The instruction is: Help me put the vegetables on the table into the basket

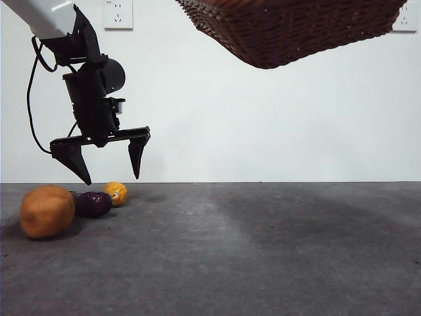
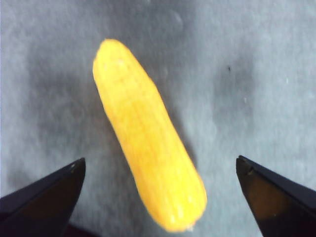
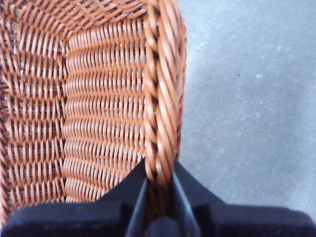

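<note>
A matte, speckled grey table (image 1: 263, 250). Lifted high above it, a reddish-brown woven wicker basket (image 1: 289, 29), its braided rim pinched by the right gripper (image 3: 159, 190). At the table's left edge sit a rounded tan potato (image 1: 47, 210), a glossy purple oval (image 1: 93, 204) and an elongated, ribbed yellow-orange vegetable (image 2: 148, 133). The left gripper (image 1: 112, 168) hovers above the yellow one, jaws spread wide and empty.

Backdrop: plain white wall (image 1: 276, 125), unmarked, spanning the full width of the front view. Fixtures: one white electrical socket plate (image 1: 118, 14) mounted high on the wall toward the left; a second white socket plate (image 1: 406, 20) at the upper right corner, partly cut off by the frame.
</note>
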